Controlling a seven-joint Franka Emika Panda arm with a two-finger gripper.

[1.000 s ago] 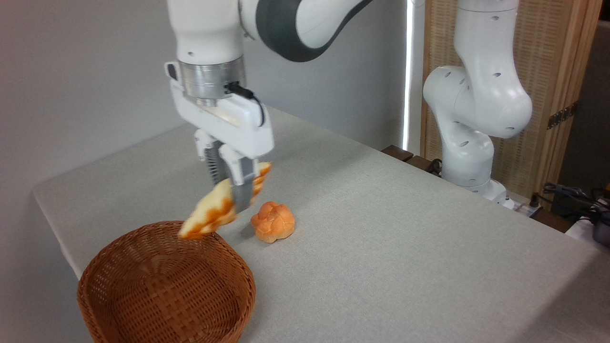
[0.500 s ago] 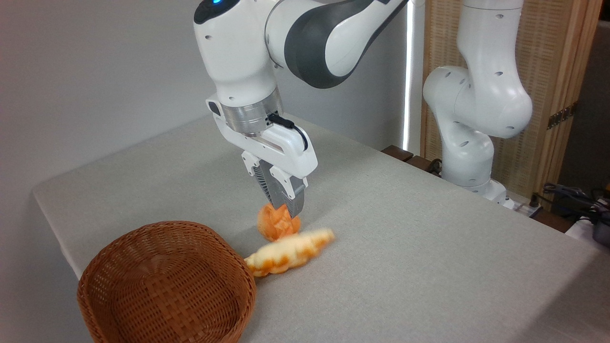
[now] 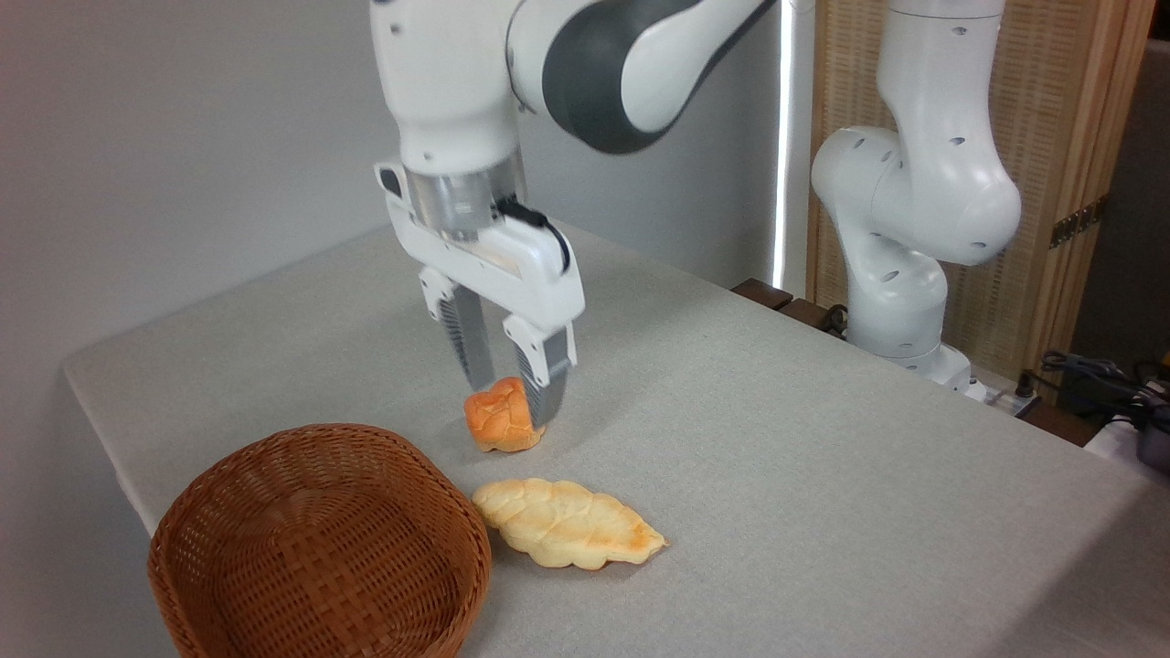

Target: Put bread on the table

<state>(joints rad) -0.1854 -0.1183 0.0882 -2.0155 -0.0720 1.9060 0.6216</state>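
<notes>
A: Nearest thing?
B: Orange bun. Wicker basket, below-left of the gripper. Bread lies flat on the table, below the gripper, its end just beside the basket rim.
A: Gripper?
B: Fingers spread, holding nothing. Orange bun sits at its fingertips, tilted. Arm base far right.

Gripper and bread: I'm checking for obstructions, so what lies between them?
In the camera view, only the bun by the gripper; then bare table to the bread.
</notes>
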